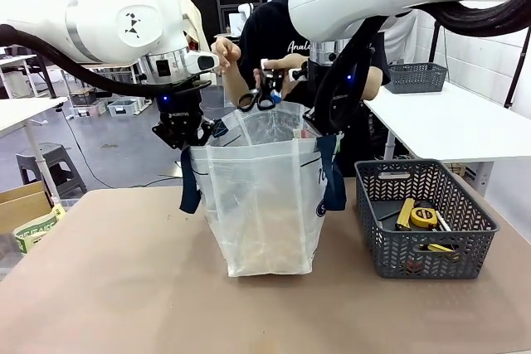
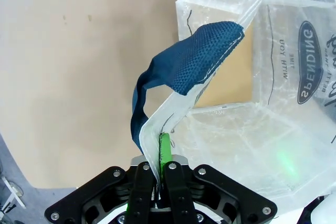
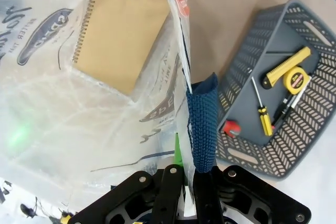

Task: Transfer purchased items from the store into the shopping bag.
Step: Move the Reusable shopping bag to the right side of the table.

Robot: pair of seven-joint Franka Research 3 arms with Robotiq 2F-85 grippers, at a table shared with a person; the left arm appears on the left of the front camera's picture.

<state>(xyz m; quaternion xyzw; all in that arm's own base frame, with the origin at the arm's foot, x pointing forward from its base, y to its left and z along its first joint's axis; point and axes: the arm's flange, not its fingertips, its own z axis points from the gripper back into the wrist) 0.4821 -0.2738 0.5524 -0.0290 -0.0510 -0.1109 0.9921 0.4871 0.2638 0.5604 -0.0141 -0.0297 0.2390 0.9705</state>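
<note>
The left gripper (image 1: 186, 138) and right gripper (image 1: 327, 127) were clenched on opposite rims of the bag (image 1: 265, 205), beside its straps (image 2: 194, 61); limp, slippery plastic, probably best held at those stitched edges.

Translucent whitish plastic shopping bag (image 1: 265, 205) w/ navy strap handles stands upright on table (image 1: 124, 288), mouth spread open. Tan spiral-bound notebook (image 3: 123, 30) lies flat on its base. Yellow tape measure (image 1: 423, 217) & yellow-handled screwdriver (image 3: 264, 119) lie in grey lattice basket (image 1: 423, 261) just beside bag.
</note>
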